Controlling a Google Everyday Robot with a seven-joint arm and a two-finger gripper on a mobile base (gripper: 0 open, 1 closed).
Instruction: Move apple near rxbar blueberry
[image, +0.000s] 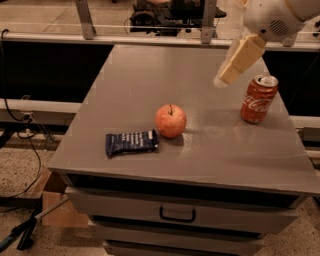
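The apple (170, 120), round and red-orange with a short dark stem, stands on the grey cabinet top (165, 75) near the middle front. The rxbar blueberry (131, 142), flat in a dark navy wrapper, lies just left of the apple, its right end almost touching it. My gripper (226, 76) hangs in the air at the upper right, well above the top and to the right of the apple. It holds nothing.
A red Coca-Cola can (258, 99) stands upright at the right side of the top, just right of and below the gripper. A drawer with a dark handle (177, 216) is below the front edge. Cables lie on the floor at the left.
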